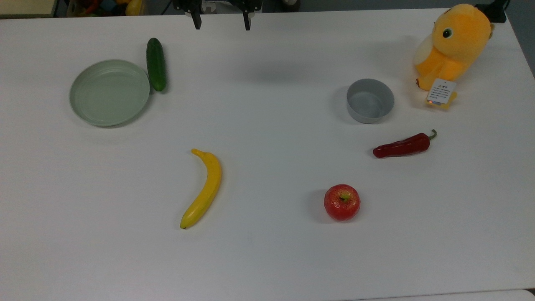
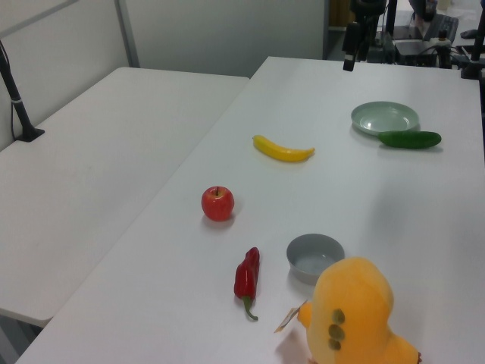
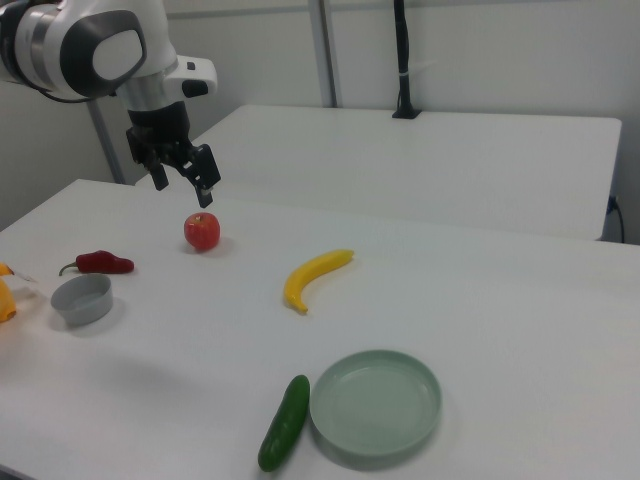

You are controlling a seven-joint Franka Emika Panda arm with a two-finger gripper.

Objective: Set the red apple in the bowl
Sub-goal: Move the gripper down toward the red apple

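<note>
The red apple sits upright on the white table, stem dimple up, in the top view's lower right. The grey bowl stands empty above the apple in the top view, with a chili lying between them. My gripper hangs open and empty, raised above the table at the top view's upper middle edge, far from both apple and bowl.
A dark red chili pepper lies between apple and bowl. A yellow plush toy sits beside the bowl. A banana lies mid-table. A pale green plate and cucumber are at the top view's left. A second table adjoins.
</note>
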